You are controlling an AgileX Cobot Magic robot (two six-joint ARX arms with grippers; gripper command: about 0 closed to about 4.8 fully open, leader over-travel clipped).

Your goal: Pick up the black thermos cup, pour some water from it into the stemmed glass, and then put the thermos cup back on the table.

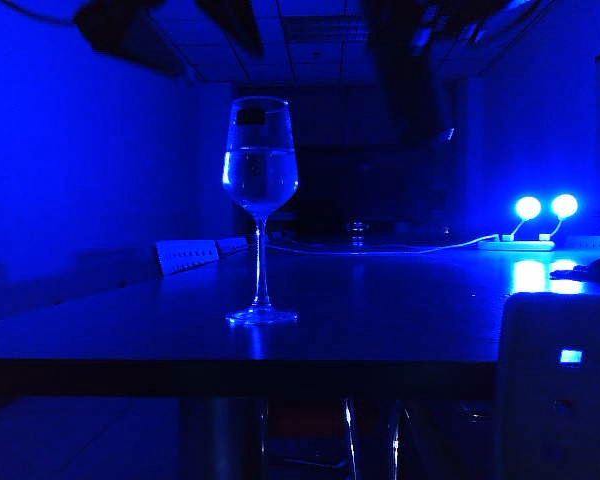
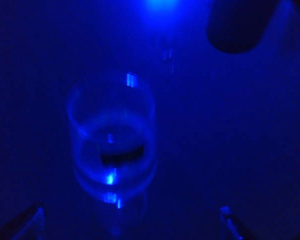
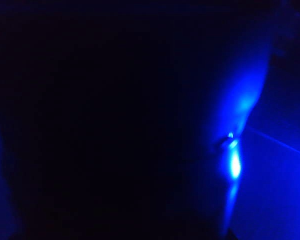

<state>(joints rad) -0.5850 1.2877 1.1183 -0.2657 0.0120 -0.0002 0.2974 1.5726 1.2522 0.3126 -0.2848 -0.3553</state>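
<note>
Stemmed glass holds water, left end effector wide above.

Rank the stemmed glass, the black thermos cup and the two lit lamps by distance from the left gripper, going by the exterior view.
The left gripper hangs open, high at left.
1. Stemmed glass: directly beneath it.
2. Black thermos cup: aloft right of the glass, in the right gripper.
3. Lit lamps: far back right.
</note>
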